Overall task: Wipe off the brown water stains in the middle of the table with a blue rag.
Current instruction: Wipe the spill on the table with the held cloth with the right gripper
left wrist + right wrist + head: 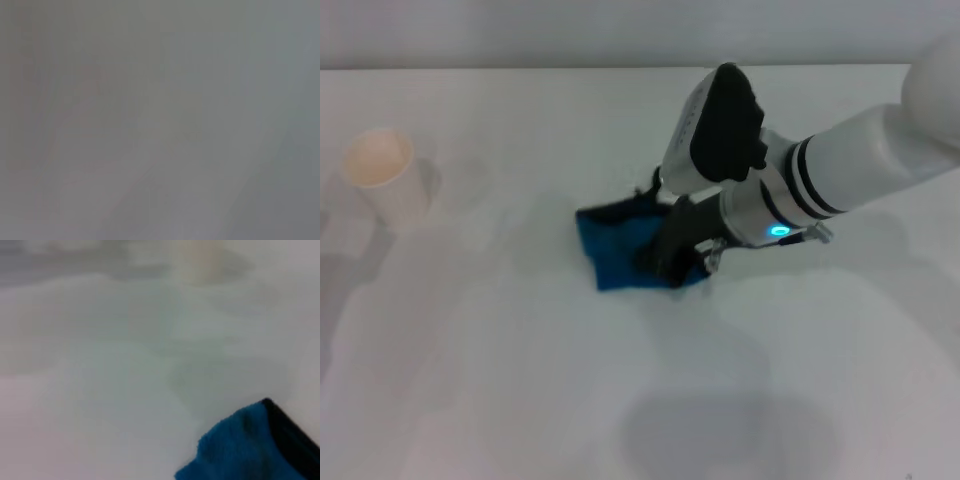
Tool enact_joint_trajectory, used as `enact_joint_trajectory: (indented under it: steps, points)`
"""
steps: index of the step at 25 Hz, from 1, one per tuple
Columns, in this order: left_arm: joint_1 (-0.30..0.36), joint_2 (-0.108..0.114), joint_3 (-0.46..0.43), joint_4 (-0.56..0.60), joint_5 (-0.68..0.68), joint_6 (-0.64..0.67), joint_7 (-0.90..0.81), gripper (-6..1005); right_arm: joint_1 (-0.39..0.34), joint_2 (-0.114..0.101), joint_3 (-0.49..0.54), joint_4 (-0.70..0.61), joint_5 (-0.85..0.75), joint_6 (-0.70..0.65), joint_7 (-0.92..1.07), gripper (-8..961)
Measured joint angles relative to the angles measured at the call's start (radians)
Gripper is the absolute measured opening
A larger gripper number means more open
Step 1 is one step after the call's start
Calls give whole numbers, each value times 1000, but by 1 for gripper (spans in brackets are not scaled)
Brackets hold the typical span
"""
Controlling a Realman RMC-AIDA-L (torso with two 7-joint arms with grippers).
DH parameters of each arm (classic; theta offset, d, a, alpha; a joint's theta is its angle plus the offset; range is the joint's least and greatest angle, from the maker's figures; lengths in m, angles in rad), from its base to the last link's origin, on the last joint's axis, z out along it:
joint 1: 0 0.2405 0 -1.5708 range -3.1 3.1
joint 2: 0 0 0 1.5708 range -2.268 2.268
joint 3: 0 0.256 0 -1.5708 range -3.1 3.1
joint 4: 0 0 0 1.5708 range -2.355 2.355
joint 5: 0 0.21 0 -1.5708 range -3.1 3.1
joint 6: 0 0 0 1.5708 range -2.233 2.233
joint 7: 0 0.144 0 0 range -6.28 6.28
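Observation:
The blue rag (615,250) lies bunched near the middle of the white table (520,380), its black edging turned up at the far side. My right gripper (668,258) comes in from the right and points down into the rag's right half. Its dark fingers are shut on the cloth and press it against the tabletop. In the right wrist view a corner of the blue rag (240,450) with its black edge shows over bare white table (100,365). The brown water stains do not show in any view. My left gripper is out of view.
A white paper cup (385,175) with a tan inside stands upright at the far left of the table, well away from the rag. The right arm's white forearm (860,160) reaches over the table's right side.

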Motion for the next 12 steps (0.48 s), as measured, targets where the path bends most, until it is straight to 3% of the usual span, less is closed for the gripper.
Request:
enact_joint_trajectory:
  steps: [6, 12]
  points:
    - [0, 0, 0, 0, 1, 0, 0, 890, -2, -3, 97, -2, -96, -59, 1, 65]
    - [0, 0, 0, 0, 1, 0, 0, 891, -15, -7, 313, 37, -300, -57, 5, 68]
